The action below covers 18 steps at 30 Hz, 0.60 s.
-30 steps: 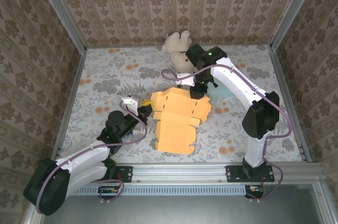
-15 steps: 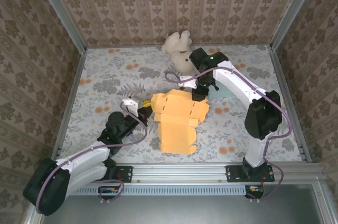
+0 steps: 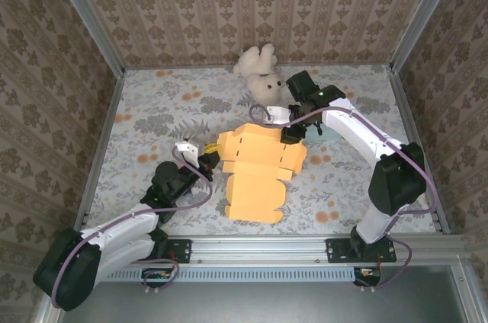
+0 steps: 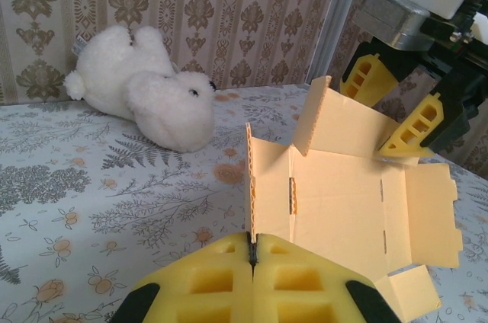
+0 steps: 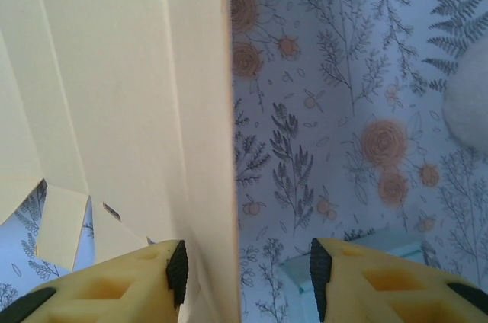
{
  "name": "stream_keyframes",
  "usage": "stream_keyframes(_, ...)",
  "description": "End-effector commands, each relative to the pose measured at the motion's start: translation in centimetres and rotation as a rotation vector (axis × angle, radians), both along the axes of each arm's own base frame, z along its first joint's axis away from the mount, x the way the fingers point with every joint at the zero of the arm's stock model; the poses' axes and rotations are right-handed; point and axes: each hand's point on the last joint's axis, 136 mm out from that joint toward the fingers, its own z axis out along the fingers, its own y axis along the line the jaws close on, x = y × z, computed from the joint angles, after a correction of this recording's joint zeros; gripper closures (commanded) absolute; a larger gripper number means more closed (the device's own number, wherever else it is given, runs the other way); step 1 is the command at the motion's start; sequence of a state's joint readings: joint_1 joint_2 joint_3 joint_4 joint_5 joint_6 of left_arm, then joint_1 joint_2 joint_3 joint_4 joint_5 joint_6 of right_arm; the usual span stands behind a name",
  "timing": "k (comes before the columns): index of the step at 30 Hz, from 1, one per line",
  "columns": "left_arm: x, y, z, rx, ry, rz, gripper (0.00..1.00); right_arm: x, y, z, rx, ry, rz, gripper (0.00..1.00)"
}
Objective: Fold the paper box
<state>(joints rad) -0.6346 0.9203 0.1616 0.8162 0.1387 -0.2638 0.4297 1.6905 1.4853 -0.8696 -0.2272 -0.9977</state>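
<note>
surface: floral table | on it: paper box, plush bear

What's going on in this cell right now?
Two arms are working on a flat orange paper box on the floral table. The left gripper is shut on an upright flap at the box's left edge. The right gripper is at the far edge with its jaws apart, straddling a raised flap without clamping it. A white teddy bear lies beyond the box, untouched. Folding looks early: a couple of flaps are up, and the rest is flat.
</note>
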Motion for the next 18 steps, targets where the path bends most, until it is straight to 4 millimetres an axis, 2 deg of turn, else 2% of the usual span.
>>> stream_keyframes(1,-0.2,0.1,1.9,-0.032,-0.068,0.002,1.0,-0.9,1.0,1.8,0.081,-0.02,0.08,0.53)
stream_keyframes(4,-0.1,0.1,1.9,-0.03,-0.071,0.004,1.0,-1.3,1.0,1.6,0.07,0.021,0.089,0.58)
stream_keyframes(9,-0.1,0.1,1.9,-0.029,-0.07,0.009,1.0,-1.5,0.9,0.9,0.042,0.067,0.089,0.71)
stream_keyframes(16,0.1,0.3,1.9,-0.03,-0.069,0.021,1.0,-1.8,0.8,1.0,0.039,0.078,0.096,0.99)
stream_keyframes(18,0.1,0.4,1.9,-0.031,-0.066,0.029,1.0,-2.2,0.7,0.8,0.031,0.093,0.106,1.0)
